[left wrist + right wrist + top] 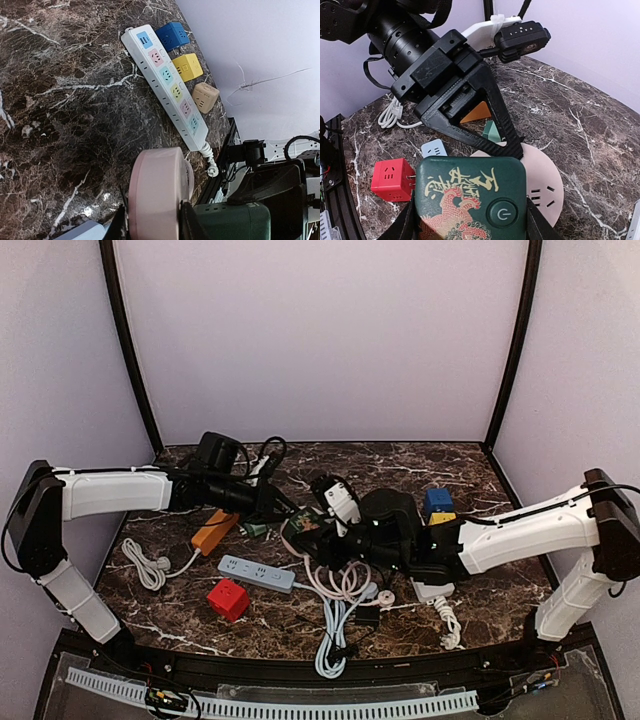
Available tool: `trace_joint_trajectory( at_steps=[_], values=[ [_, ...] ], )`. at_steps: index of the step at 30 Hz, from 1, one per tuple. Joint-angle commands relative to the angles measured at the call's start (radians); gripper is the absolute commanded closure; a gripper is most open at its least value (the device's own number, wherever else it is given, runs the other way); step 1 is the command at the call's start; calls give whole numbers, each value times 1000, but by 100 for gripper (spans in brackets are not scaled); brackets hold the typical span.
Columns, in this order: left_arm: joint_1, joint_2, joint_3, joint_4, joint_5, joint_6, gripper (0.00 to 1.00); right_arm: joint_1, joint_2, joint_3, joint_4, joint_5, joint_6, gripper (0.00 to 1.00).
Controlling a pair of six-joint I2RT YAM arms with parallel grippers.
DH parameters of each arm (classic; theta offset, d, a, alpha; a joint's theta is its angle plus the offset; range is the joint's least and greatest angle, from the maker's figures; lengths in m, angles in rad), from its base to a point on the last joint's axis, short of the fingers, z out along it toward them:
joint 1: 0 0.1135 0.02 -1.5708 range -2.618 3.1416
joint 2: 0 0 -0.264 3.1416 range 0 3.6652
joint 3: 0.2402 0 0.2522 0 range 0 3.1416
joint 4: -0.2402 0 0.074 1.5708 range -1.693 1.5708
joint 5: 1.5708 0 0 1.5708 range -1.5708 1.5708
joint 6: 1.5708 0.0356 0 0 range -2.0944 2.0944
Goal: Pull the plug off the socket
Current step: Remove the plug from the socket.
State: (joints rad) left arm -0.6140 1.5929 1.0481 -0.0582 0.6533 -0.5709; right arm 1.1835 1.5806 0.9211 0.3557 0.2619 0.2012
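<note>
My left gripper [152,222] is clamped across the rim of the pink round plastic socket disc [160,185]. My right gripper [470,225] grasps the dark green square plug block [470,192], which sits against the disc's face, mid-way across the dark marble tabletop [400,455].

Right wrist view: the green plug [470,200] runs off the bottom edge and covers most of the pink round socket [545,175] behind it. Left wrist view: the socket's lower part is cut off at the bottom edge.
</note>
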Motion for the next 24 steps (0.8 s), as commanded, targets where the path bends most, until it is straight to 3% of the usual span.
trace_joint_trajectory(
  at_steps=[1,10,24],
  values=[
    [-3,-22,15,-43,38,151,99,-61,-21,23,18,47,105,100],
    [-3,-70,-32,0,45,317,99,-139,-7,36,-19,-48,293,100],
    [20,-43,-49,9,21,307,99,-137,15,50,-34,-35,265,100]
  ],
)
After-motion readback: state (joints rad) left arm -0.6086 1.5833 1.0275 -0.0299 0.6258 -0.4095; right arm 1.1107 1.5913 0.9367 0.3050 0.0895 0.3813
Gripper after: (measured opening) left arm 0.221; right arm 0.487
